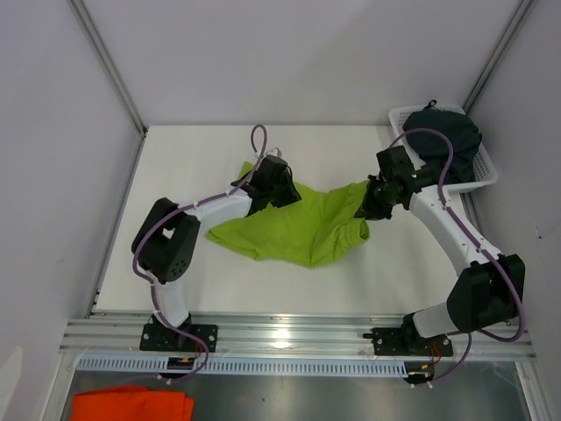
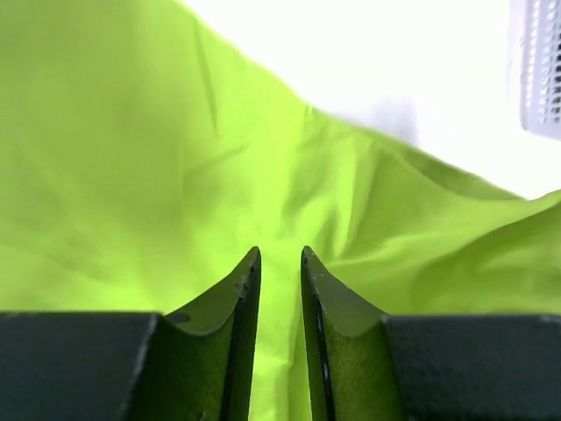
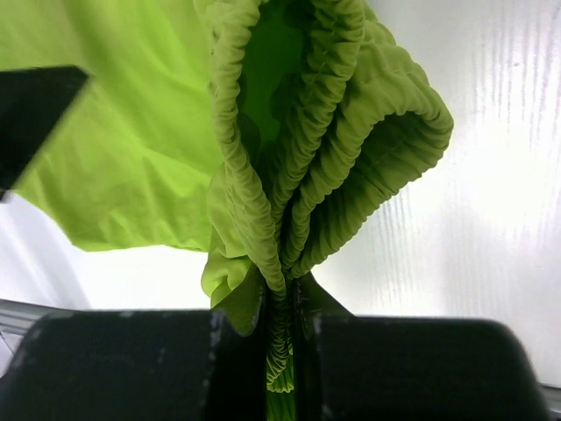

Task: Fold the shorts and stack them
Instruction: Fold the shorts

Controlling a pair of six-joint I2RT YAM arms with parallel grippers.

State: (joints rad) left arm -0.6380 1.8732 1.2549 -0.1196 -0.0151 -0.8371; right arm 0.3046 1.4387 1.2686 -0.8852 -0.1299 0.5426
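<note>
Top external view: two arms meet over the lime green shorts (image 1: 298, 230), spread rumpled at mid-table (image 1: 193, 158), while the dark shorts (image 1: 449, 136) sit heaped in a white basket (image 1: 487, 178) at the far right corner. From above, the left gripper (image 1: 287, 195) hovers over the middle of the garment's far edge and the right gripper (image 1: 368, 207) at its right end, but neither pair of jaws can be read at that height. The wrist cameras settle it. The left wrist view shows dark fingers (image 2: 237, 298) drawn to a narrow slit with green cloth visible beyond it, creases running toward that point, and a sliver of the basket at the upper right. The right wrist view shows the jaws clamped tight on the gathered elastic waistband (image 3: 351, 132), which fans upward in several ruched folds, the rest of the fabric hanging off to the left over the white surface. Only the overhead camera catches an orange cloth (image 1: 131, 405), lying below the table's near rail, well apart from both pairs.
</note>
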